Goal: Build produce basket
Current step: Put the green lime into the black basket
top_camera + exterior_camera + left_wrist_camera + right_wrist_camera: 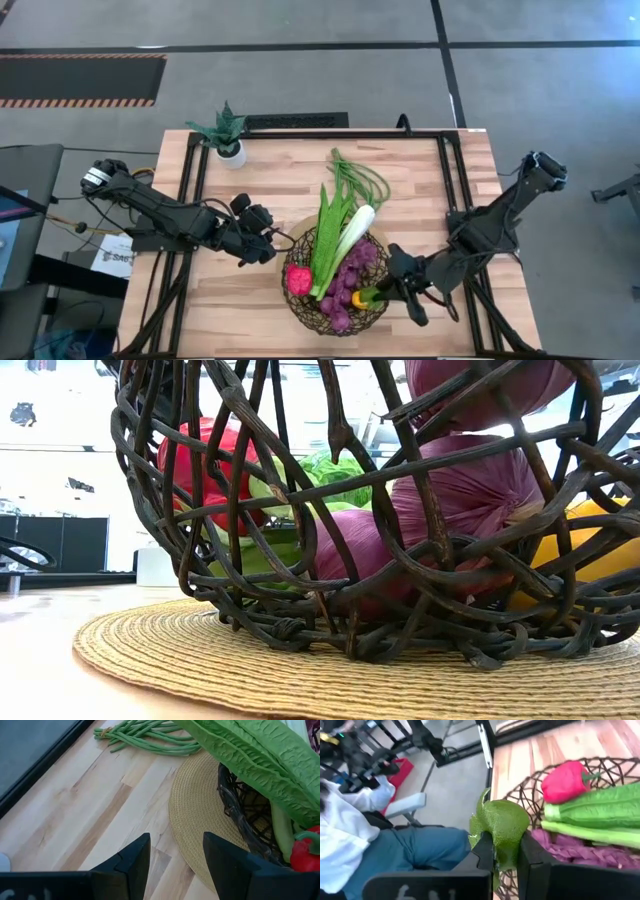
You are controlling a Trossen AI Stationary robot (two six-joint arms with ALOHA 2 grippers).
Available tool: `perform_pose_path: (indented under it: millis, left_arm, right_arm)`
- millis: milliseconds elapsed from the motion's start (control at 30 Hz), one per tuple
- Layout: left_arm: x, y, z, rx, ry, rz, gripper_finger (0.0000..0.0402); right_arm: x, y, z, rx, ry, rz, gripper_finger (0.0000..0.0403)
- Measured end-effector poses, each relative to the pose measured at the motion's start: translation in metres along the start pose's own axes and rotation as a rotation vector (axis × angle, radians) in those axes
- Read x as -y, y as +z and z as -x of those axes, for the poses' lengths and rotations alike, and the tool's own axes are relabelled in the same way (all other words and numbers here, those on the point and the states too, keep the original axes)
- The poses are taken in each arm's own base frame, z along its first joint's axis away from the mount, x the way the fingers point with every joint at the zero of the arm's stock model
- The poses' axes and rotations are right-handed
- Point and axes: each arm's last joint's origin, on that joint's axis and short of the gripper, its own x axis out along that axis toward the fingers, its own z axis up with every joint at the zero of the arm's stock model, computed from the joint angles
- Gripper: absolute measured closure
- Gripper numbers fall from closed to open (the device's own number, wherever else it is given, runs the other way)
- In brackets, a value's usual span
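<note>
Wire basket (303, 300) sits on its straw mat (195, 815) near the table's (260, 170) front edge, already holding leafy stalk (328, 235), leek (350, 240), purple onions, red pepper (298, 279) and yellow pepper; beans (362, 178) lie on the wood behind it. I judge the green pepper step in hand: my right gripper (505, 851) clamps the green pepper at the right rim. Next I carry it over the rim and let go above the onions; little room there. Left gripper (174, 851) waits empty, fingers apart, left of the basket.

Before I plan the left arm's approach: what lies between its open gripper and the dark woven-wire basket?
Only bare wood tabletop and the round straw mat under the basket; the left wrist view shows this beyond the left gripper.
</note>
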Motion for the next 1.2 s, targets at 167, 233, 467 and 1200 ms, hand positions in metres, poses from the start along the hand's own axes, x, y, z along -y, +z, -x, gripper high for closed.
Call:
perform_pose_path:
  millis: [167,233,467,1200]
  left_arm:
    - [0.0,0.0,0.0,0.0,0.0,-0.002,0.023]
    - [0.0,0.0,0.0,0.0,0.0,0.001,0.023]
    - [0.0,0.0,0.0,0.0,0.0,0.008,0.023]
    - [0.0,0.0,0.0,-0.014,-0.016,0.034,0.023]
  right_arm:
    - [0.007,-0.009,0.0,-0.074,-0.08,-0.093,0.0369]
    - [0.013,-0.015,-0.005,-0.108,-0.159,-0.158,0.0369]
    - [0.03,-0.04,-0.035,-0.236,-0.367,-0.273,0.0369]
    - [0.084,-0.043,-0.068,-0.391,-0.591,-0.293,0.0265]
